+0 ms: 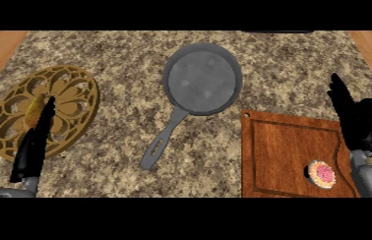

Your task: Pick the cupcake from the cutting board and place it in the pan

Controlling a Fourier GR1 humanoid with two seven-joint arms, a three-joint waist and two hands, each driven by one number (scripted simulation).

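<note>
A small cupcake (322, 174) with pink frosting sits on the near right part of a reddish wooden cutting board (280, 155). A grey pan (202, 79) lies at the counter's middle, its handle pointing toward the near left. My right hand (352, 116) stands at the right edge above the board's far right corner, fingers straight and up, holding nothing. My left hand (35, 143) rests at the lower left, fingers straight, over the trivet's near edge.
A round golden openwork trivet (69, 104) lies at the left with a small yellowish object on it. A dark object shows at the counter's far edge (276, 31). Speckled granite counter (116, 52) spreads between the pan and trivet.
</note>
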